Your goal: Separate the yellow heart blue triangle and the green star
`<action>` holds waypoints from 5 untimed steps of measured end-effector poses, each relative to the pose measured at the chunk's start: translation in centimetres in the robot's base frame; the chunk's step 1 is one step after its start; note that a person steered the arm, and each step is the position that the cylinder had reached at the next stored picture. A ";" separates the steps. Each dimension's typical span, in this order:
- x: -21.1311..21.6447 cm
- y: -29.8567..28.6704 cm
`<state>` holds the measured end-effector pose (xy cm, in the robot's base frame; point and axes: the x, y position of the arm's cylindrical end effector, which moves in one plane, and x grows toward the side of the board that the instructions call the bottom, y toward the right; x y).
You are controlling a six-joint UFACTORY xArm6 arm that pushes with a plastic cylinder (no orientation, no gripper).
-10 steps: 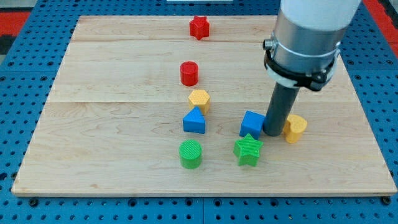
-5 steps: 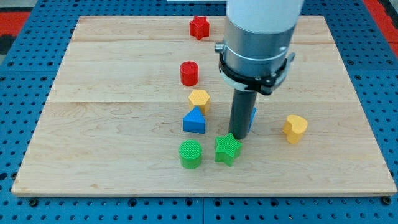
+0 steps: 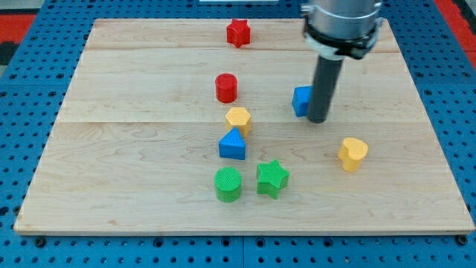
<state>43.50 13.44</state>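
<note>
The yellow heart (image 3: 352, 153) lies alone at the view's right. The green star (image 3: 272, 178) lies near the view's bottom, right beside a green cylinder (image 3: 228, 184). The blue triangle (image 3: 232, 144) sits just above and left of the star, below a yellow hexagon (image 3: 238, 119). My tip (image 3: 318, 120) rests on the board at the right side of a blue cube (image 3: 301, 100), up and left of the heart and well above the star.
A red cylinder (image 3: 226, 88) stands above the yellow hexagon. A red star (image 3: 238, 33) lies near the top edge of the wooden board (image 3: 111, 149). Blue pegboard surrounds the board.
The green star slid left, away from the heart, to beside the green cylinder. My tip then moved up and right, and the blue cube moved up toward the view's top with it.
</note>
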 end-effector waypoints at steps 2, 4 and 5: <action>-7.1 0.4; -2.1 5.0; -1.7 3.1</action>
<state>41.76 16.56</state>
